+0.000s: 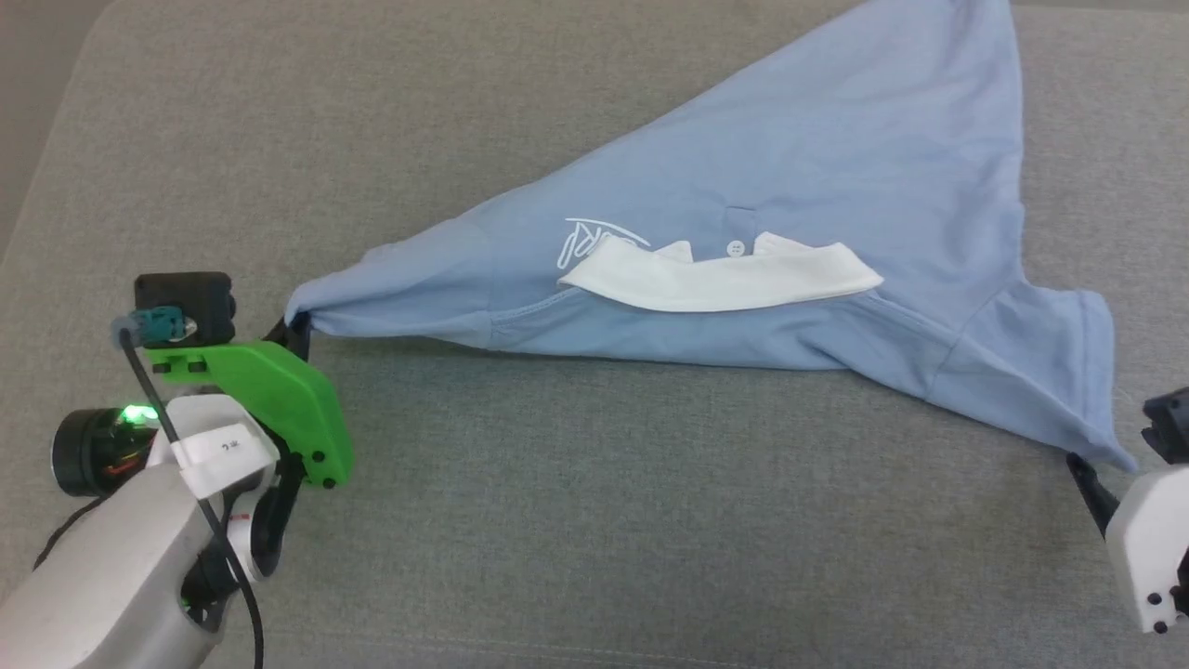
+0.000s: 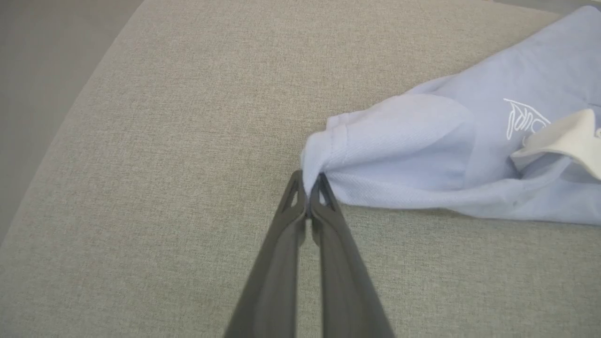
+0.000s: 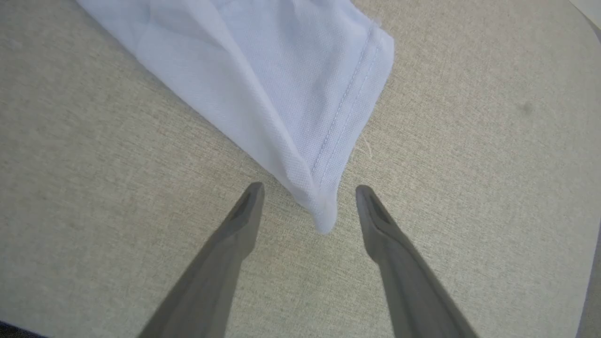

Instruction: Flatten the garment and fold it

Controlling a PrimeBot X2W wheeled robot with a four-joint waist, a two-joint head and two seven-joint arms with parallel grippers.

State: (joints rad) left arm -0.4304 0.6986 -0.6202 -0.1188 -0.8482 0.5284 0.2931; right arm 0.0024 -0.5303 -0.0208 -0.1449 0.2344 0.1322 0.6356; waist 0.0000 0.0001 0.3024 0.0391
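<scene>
The garment [image 1: 780, 177], a light blue polo shirt with a white collar [image 1: 725, 279], lies spread across the grey cushion, its collar toward me and its body running to the far right. My left gripper [image 1: 295, 327] is shut on the tip of the left sleeve [image 2: 375, 141], and in the left wrist view my left gripper [image 2: 309, 185] has the cloth pinched between its fingertips. My right gripper [image 3: 310, 190] stands open around the hemmed corner of the right sleeve [image 3: 324, 141], the corner lying between the fingers without touching them. In the head view that sleeve corner [image 1: 1110, 455] ends near my right wrist housing [image 1: 1147, 539].
The grey fabric cushion [image 1: 604, 520] carries everything. Its rounded left corner [image 1: 84, 56] drops off to a darker floor. In the right wrist view the cushion's edge [image 3: 589, 37] curves away at the upper right.
</scene>
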